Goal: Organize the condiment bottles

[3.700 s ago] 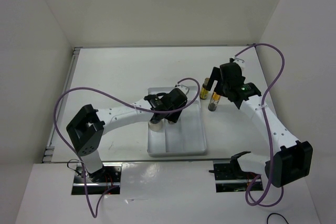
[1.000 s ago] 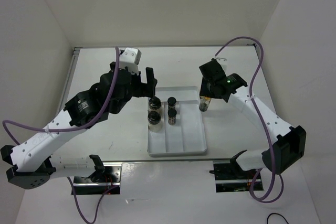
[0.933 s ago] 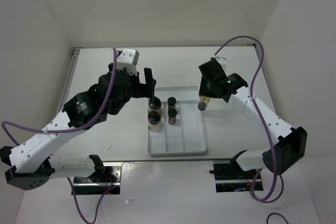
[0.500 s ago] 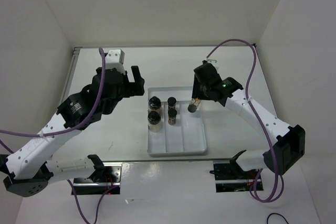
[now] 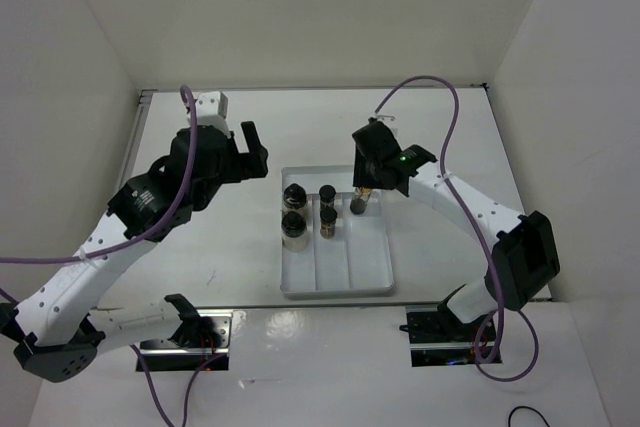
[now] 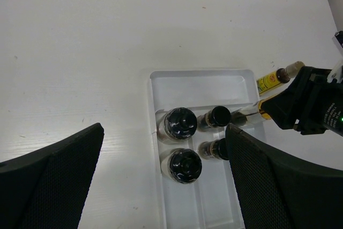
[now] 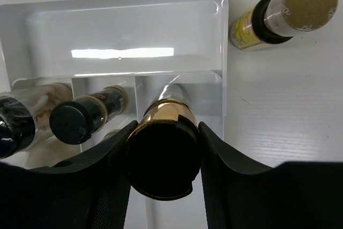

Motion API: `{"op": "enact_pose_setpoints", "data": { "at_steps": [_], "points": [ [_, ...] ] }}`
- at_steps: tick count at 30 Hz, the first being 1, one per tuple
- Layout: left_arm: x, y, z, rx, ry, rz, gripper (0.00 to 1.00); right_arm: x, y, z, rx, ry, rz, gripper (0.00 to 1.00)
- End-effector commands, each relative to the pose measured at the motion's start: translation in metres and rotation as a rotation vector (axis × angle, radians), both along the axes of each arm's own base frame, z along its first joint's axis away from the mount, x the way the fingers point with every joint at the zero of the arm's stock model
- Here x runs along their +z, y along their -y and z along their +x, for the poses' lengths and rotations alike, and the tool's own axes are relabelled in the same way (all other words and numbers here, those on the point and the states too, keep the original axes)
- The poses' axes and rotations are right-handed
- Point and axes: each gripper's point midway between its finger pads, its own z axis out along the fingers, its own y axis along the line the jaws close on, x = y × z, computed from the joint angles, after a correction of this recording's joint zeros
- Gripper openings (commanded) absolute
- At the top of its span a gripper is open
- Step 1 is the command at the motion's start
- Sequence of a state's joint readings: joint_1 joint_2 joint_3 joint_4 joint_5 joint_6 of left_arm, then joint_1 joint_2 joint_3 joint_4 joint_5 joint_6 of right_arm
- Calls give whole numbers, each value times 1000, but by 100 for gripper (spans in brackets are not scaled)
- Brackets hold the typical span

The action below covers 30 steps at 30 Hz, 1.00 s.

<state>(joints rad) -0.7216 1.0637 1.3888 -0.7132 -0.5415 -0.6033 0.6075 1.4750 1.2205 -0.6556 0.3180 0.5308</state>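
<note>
A white four-compartment tray lies mid-table. Two squat jars stand in its left compartment, also seen in the left wrist view. Two small dark brown bottles stand in the middle one. My right gripper is shut on the black cap of a slim yellow-amber bottle, held above the far end of the right compartment. A second yellow bottle stands on the table just outside the tray's far right corner. My left gripper hovers open and empty, left of the tray.
The tray's near half holds nothing. White walls close the table at the back and both sides. A purple cable loops above the right arm.
My right gripper has carried the yellow bottle leftwards, from beside the tray's edge to over its right compartment. My left arm has drawn back to the left, away from the tray, jaws opening wider.
</note>
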Motion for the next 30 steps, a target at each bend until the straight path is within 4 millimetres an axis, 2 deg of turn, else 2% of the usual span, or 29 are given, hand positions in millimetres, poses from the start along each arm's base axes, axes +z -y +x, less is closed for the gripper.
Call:
{"op": "enact_pose_setpoints", "data": {
  "at_steps": [1,7,10,12,15,18,22,25,28,29,30],
  "points": [
    [6,-1,2,-8,16,-25,100,9,-13,11,10,70,23,0],
    [1,-3,3,-27,8,-22,100,1,-16,16,11,64,18,2],
    [-1,-4,5,-27,5,-26,100,-4,-16,16,17,55,5,12],
    [-5,-5,5,-26,-4,-23,100,-5,-18,16,23,43,5,25],
    [-6,-6,4,-26,-4,-23,100,-5,-21,14,41,44,-1,52],
    [-6,-8,4,-29,2,-23,100,-8,-18,10,41,27,-13,65],
    [-4,-10,3,-28,8,-32,100,-6,-18,10,41,27,-13,77],
    [-1,-11,1,-28,15,-37,100,0,-18,10,41,24,-15,82],
    [2,-12,-1,-28,23,-42,100,22,-17,11,35,54,-2,88],
    [1,-11,-1,-40,20,-46,100,37,-22,14,50,83,24,90],
    [-1,-10,0,-40,19,-45,100,44,-22,13,64,88,30,92]
  ]
}}
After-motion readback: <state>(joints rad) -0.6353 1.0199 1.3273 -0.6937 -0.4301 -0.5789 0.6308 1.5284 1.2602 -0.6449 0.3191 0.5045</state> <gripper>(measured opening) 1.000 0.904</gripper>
